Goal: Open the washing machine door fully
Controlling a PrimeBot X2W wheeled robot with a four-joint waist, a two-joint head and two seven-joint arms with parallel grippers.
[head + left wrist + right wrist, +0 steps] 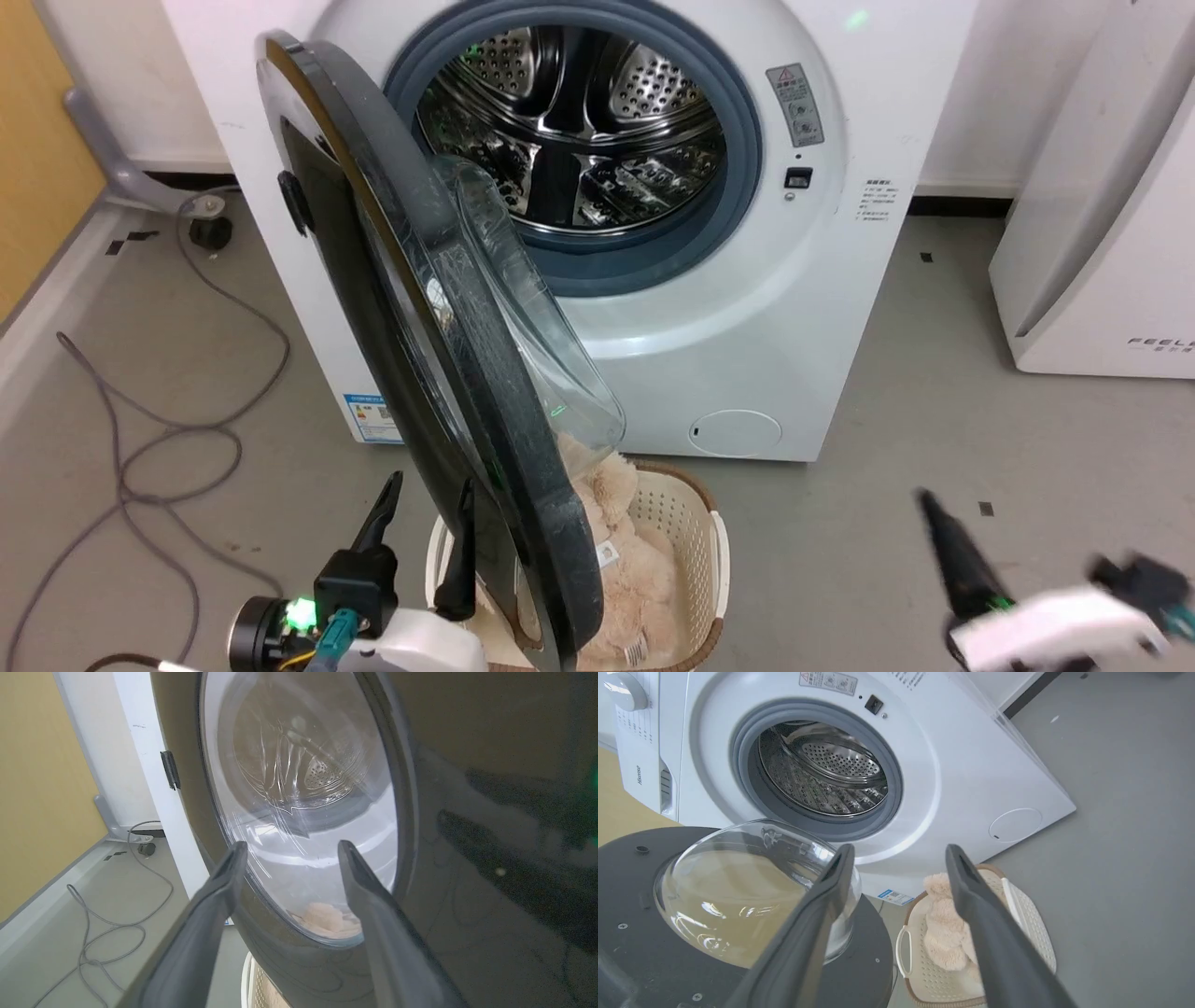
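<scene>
Risk of unheld door (373, 308) swinging shut: left gripper (429, 481) spread beside its outer face, right gripper (900, 851) spread, clear

one washing machine (794, 308), one round door (359, 308), one basket (714, 541), one plush toy (616, 551), one other appliance (1102, 233), two grippers (292, 847) (900, 849)

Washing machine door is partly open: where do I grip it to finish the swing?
Probably take the washing machine door by its free rim, the thick black near edge, farthest from the hinge. Bring the open left hand in edge-on, a finger on each face.
</scene>
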